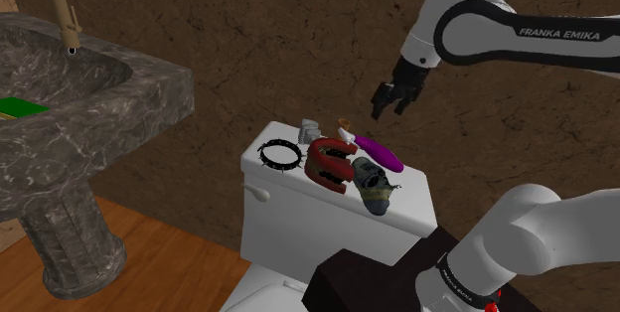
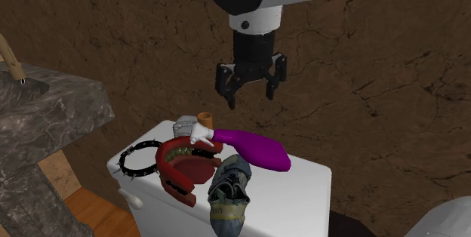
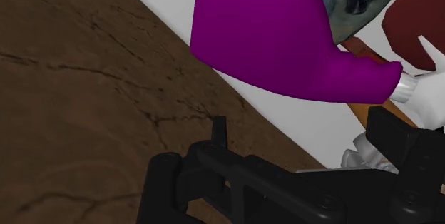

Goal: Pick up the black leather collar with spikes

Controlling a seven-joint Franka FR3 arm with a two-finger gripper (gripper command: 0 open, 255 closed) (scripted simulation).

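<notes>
Two jaws: standing wide apart, gripping nothing, hanging in the air over the tank point(image 2: 302, 198) and pointing down at it.
Arm point(image 1: 517, 37): reaching in from the shoulder view's right, white with dark joints.
Purple thing point(image 2: 257, 149): lying on the tank lid, the nearest item below the jaws; in the wrist view point(image 3: 285, 37) it is showing just ahead of the jaws without touching them.
Shoe point(image 2: 229, 190): grey and worn, lying at the lid's front edge, just beside the purple thing and against the red piece.
Red piece point(image 2: 185, 169): U-shaped, lying between the shoe and the collar.
Collar point(image 2: 140, 160): black ring with spikes, lying flat at the lid's end on the second exterior view's left, well apart from the jaws and just beside the red piece; whether the two are touching I cannot tell. In the shoulder view point(image 1: 280, 153) it is sitting at the tank's left end.
Grey thing point(image 2: 183, 127): small, sitting at the back of the lid behind the red piece.
Sink point(image 1: 99, 111): dark and marbled, standing on a pedestal at the shoulder view's left, apart from the tank.
Tap point(image 1: 60, 7): tan, arching over the basin.
Green pad point(image 1: 22, 107): lying in the basin.
Wall point(image 1: 248, 22): brown and cracked, rising behind the tank.
Floor point(image 1: 169, 250): wooden, showing between sink and tank.
</notes>
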